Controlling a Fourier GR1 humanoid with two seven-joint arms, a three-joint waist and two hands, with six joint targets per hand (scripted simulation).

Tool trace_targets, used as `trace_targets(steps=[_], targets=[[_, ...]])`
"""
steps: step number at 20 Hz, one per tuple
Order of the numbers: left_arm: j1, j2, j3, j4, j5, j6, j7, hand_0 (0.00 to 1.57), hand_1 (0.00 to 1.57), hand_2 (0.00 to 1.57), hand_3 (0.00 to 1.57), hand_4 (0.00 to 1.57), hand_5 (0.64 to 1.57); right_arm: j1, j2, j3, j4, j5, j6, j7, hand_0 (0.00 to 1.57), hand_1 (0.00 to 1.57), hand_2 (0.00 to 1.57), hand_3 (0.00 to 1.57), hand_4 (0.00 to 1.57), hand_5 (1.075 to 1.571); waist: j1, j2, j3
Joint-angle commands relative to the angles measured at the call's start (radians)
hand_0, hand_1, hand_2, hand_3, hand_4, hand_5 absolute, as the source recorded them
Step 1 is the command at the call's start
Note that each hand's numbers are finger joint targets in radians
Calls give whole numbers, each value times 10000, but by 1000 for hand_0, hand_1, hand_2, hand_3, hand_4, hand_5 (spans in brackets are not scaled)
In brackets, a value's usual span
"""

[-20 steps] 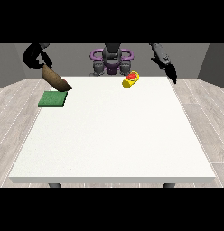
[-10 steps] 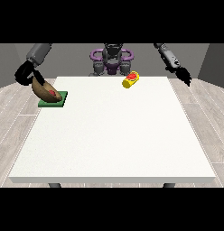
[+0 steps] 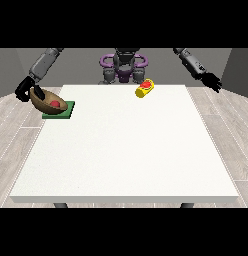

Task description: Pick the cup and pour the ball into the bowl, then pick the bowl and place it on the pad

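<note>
The fingers of the hand at the view's left (image 3: 25, 91) are curled over the far rim of a brown bowl (image 3: 45, 100), clamped on it at its left edge. The bowl is wide and shallow, dark brown outside and lighter brown inside, and it tilts so that its opening faces the camera. A small red ball (image 3: 56, 103) lies inside it, low against the near wall. The bowl's lower right side sits on or just over a flat green pad (image 3: 61, 110), a dark green square at the table's far left edge; whether the two touch cannot be told. The arm behind this hand rises grey and jointed toward the robot's shoulder. Half a second ago the bowl was held slightly higher and tilted more steeply over the pad; now it is more level and shifted slightly left, overhanging the pad's left side. On the far side of the white table (image 3: 126, 150), near the robot's body, a yellow cup (image 3: 144, 89) lies on its side with a red patch showing, in the same place as before. The hand at the view's right (image 3: 212, 81) hangs off the table's right corner with fingers relaxed and slightly spread, holding nothing; it has moved outward since the earlier frame.
</note>
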Motion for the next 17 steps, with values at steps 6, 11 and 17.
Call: trace_targets(steps=[6,11,17], targets=[[741,245,164,-628,442,-534,159,0,0,0,0,861,1188,-783,-439,-1568,1345,-1519,1021,467,146,146,630,236,0,1237,-24,-62,185],[1090,143,254,-1119,701,-472,510,0,0,0,0,879,1193,-1035,-975,-1805,1723,-1702,1577,369,0,0,502,0,0,1283,-143,-22,183],[890,192,42,-561,488,-436,936,0,0,0,0,883,1213,-1759,-131,-1855,1055,-2260,2539,274,0,0,102,369,501,1371,-248,-1028,163]])
